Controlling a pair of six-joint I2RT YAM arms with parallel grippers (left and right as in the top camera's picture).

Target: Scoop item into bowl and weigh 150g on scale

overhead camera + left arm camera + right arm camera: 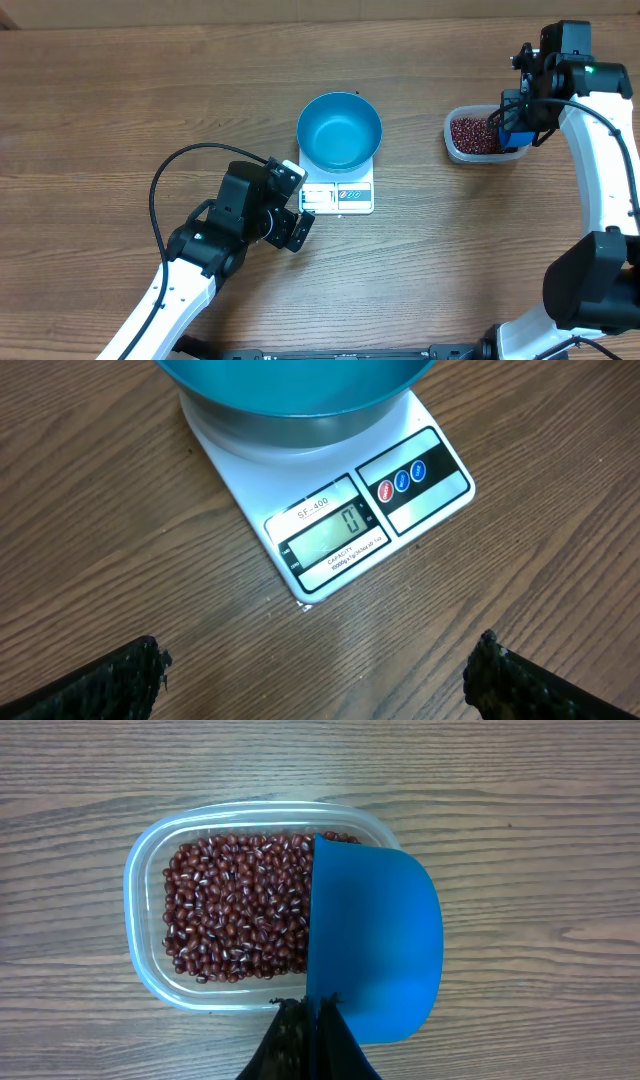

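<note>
Right tool point(308, 1012): mine, clamped on scoop point(375, 955), over tub point(140, 870).
Beans point(235, 915): in tub, past scoop's straight edge, spread along tub's long axis.
Bowl point(339, 130): empty, on scale point(345, 195), which reads zero; well to my left of tub.
Left tool point(315, 678): wide, empty, just before scale.
Nearer arm: right.
Next, my guess: push scoop lengthwise into beans.

Bowl point(295, 385) being cropped at the left wrist view's top, scale point(250, 475) being partly hidden beneath it, beans point(235, 910) and tub point(140, 870) being partly covered by the scoop point(375, 955), its handle seemingly being hidden too.
</note>
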